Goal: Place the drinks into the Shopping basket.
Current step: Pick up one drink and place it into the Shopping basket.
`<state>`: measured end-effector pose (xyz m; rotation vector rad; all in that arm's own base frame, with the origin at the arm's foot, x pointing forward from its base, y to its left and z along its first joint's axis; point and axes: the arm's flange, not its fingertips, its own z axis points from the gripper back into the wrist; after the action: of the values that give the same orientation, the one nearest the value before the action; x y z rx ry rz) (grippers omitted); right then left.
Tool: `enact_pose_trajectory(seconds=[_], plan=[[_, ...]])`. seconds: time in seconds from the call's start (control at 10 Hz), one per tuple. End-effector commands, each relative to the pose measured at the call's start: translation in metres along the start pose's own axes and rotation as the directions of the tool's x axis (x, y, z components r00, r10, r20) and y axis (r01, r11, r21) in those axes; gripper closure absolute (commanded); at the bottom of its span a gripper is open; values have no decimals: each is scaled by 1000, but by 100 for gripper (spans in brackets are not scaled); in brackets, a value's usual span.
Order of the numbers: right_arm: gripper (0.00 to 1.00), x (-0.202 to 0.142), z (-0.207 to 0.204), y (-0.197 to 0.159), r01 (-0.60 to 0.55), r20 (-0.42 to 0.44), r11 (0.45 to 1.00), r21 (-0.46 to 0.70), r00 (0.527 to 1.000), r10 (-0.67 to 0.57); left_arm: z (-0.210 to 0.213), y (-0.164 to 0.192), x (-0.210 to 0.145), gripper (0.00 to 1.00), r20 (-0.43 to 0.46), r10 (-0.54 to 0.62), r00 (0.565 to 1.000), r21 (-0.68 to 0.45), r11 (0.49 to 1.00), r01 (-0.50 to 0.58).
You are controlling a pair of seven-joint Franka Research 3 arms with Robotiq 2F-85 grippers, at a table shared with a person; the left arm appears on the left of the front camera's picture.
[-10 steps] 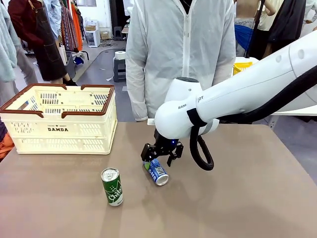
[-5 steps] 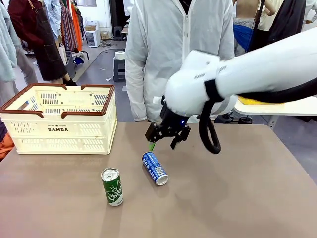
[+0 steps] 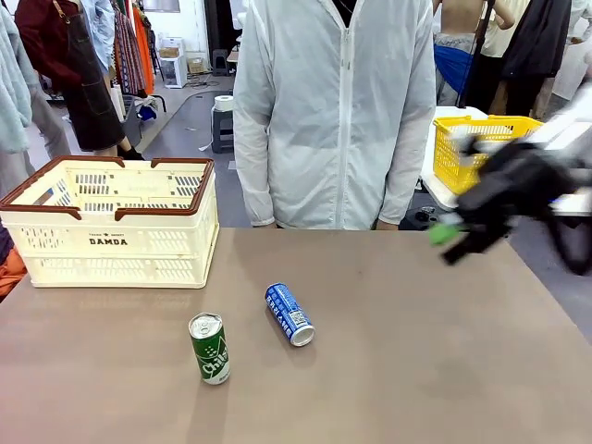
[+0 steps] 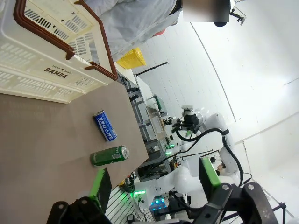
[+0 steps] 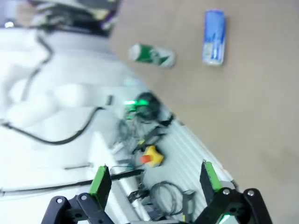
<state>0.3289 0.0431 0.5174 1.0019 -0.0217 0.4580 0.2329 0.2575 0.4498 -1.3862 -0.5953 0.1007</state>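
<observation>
The Shopping basket [image 3: 111, 242] stands on the table [image 3: 416, 370] at the robot's left. Both cans are outside it, on the bare tabletop. The green can [image 3: 210, 349] stands upright just off the basket's near right corner, on the robot's side of it. The blue can [image 3: 289, 314] lies on its side a little farther from the basket, to the right of that corner, with its silver top turned toward the robot. The two cans are near each other but apart.

A person in a white jacket [image 3: 333, 111] stands at the far edge of the table, to the right of the basket.

The right gripper [image 3: 453, 239] is well away from the basket, over the table's right edge. It is heavily blurred there, and seems to be raised off the table. In its own wrist view the right gripper [image 5: 155, 179] has its fingers spread wide with nothing between them.

The left gripper [image 4: 154, 179] is likewise spread and empty, looking toward the basket and both cans from a distance.
</observation>
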Motion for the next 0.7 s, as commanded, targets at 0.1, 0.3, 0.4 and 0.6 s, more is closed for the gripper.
enact_pose_trajectory(seconds=[0.1,0.3,0.4,0.6], plan=[[0,-70,104,-70,7,256,948,319,962,-93,1,-2,1,0,13,-23,1000,-21,999,24],[0,-118,124,-108,-68,398,906,419,910,-116,1,-2,1,0,13,-23,1000,-21,999,24],[0,-140,124,-124,-97,461,898,429,878,-125,1,-2,1,0,13,-23,1000,-21,999,24],[0,-144,135,-115,-24,410,913,408,898,-160,1,-2,1,0,13,-23,1000,-21,999,24]])
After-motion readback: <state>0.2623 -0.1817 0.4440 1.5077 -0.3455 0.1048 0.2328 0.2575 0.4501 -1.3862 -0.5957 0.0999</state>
